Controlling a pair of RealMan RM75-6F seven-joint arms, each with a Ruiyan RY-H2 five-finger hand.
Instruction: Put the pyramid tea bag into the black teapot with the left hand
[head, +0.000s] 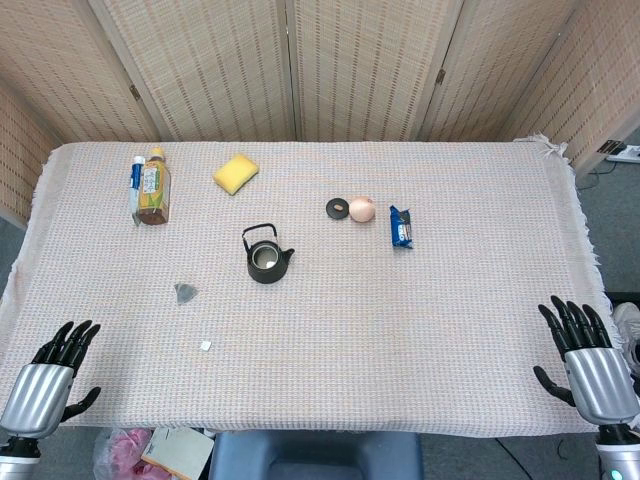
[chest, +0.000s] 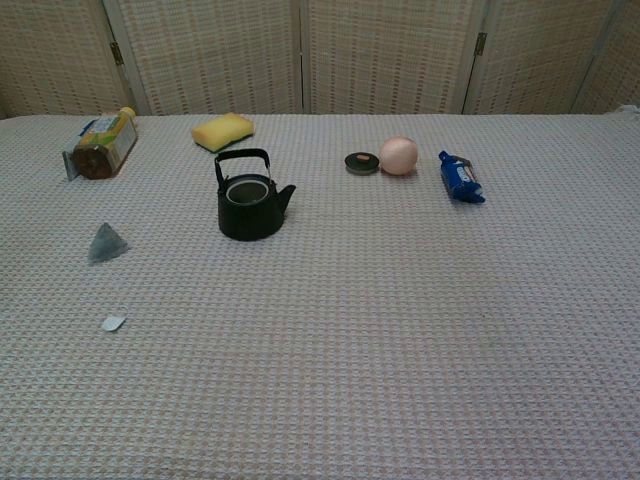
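Both hands empty, fingers spread: left hand (head: 52, 375), right hand (head: 590, 365). Tea bag (head: 185, 292) light, may slip; teapot (head: 266, 260) mouth narrow, handle obstructs.

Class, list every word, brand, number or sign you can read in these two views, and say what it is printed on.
No text can be read.
Bottle: label print too small and blurred.
Blue packet: white marks, illegible.
Tube beside the bottle: print illegible.
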